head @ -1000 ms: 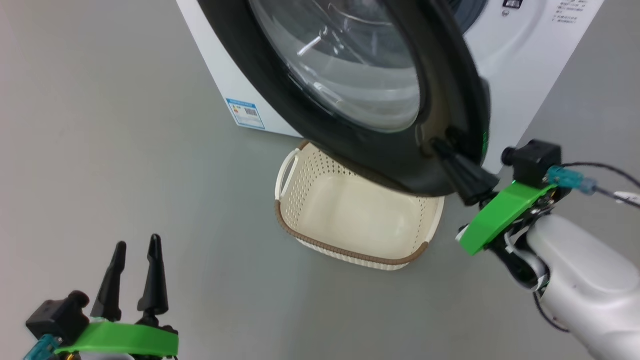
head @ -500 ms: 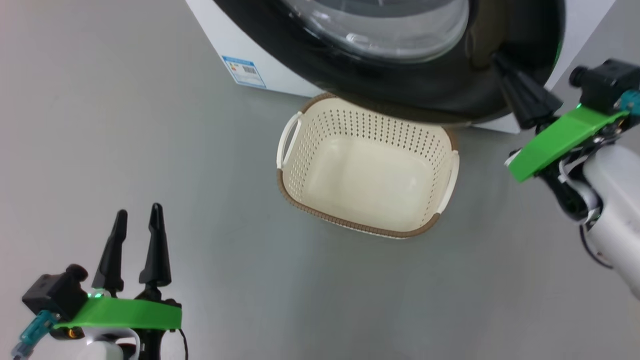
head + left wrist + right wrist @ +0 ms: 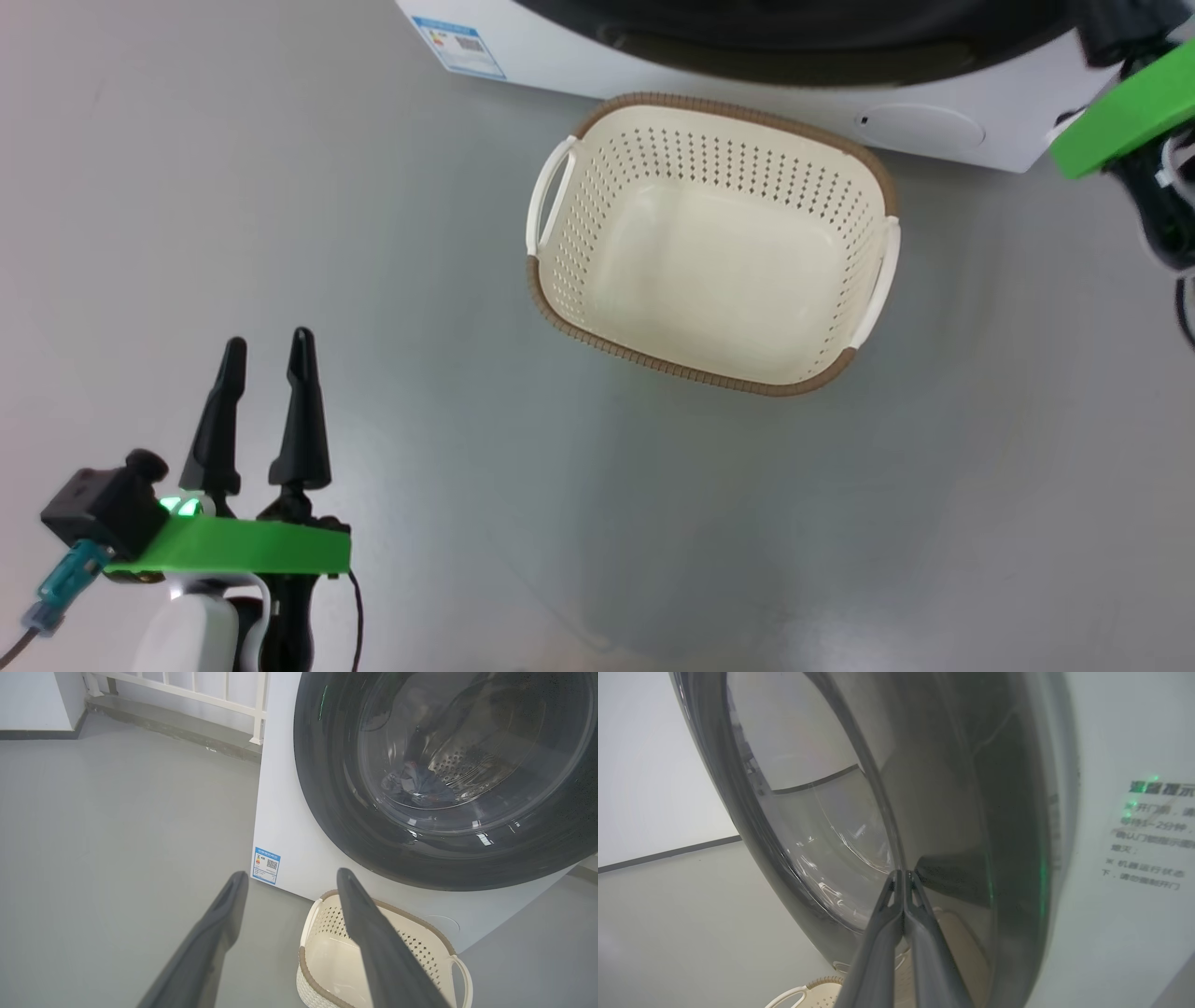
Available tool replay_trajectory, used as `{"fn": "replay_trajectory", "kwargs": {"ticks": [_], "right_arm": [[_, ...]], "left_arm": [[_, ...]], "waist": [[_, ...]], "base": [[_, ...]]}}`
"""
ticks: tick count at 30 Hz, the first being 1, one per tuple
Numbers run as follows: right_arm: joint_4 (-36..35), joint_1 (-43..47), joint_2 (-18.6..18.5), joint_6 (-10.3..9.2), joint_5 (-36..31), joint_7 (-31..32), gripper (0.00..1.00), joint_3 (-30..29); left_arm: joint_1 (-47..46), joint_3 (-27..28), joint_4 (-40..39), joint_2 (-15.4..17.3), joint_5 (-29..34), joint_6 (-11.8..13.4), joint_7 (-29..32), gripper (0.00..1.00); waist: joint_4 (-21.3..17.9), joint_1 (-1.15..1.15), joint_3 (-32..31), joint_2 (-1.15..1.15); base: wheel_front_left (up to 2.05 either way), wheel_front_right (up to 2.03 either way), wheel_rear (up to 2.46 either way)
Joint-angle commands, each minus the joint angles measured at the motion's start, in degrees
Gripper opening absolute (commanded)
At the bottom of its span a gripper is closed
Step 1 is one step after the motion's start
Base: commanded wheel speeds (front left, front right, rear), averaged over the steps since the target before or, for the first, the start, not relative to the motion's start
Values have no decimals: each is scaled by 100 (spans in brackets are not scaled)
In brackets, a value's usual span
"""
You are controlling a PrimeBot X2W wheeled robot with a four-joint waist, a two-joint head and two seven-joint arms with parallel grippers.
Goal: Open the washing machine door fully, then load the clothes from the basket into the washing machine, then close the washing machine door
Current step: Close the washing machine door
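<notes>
The basket [image 3: 719, 280] stands empty on the floor just in front of the washing machine [image 3: 920, 126]. The washing machine door [image 3: 327, 812] lies against the machine's front, and through its glass the clothes [image 3: 420, 786] show as a crumpled lump in the drum. My right gripper [image 3: 903, 873] is shut on nothing, its tips resting against the door's [image 3: 952, 788] black rim. Its green wrist bracket [image 3: 1120, 121] sits at the top right of the head view. My left gripper [image 3: 266, 345] hangs open and empty at the lower left, well apart from the basket [image 3: 327, 961].
Grey floor spreads around the basket on the left and front. A blue label sticker [image 3: 266, 865] marks the machine's lower left corner. A white railing on a low step [image 3: 187, 686] runs behind the machine, to the left.
The door, half open over the basket a second ago, has swung against the machine with my right gripper on its rim. The head camera has tipped downward. My left arm has moved slightly.
</notes>
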Motion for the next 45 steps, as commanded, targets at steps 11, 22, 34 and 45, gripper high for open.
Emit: {"fn": "replay_trajectory", "kwargs": {"ticks": [11, 22, 34, 45], "right_arm": [[307, -691, -118, -2, -286, -46, 0, -436], [320, -377, 53, -2, -369, -46, 0, -445], [-120, 410, 297, -2, -316, -46, 100, -317], [-746, 1259, 449, -2, -339, -46, 100, -169]], "left_arm": [[-171, 174, -175, 161, -63, 2, -51, 100], [-154, 169, -105, 163, -49, 2, -51, 100], [-46, 136, -9, 257, -38, 2, -51, 100], [144, 85, 129, 462, -38, 2, -51, 100]], "waist": [[128, -1, 251, 0], [43, -1, 50, 0], [-251, -1, -486, 0], [-795, -1, -1288, 0]], "base": [[0, 0, 0], [0, 0, 0], [0, 0, 0], [0, 0, 0]]}}
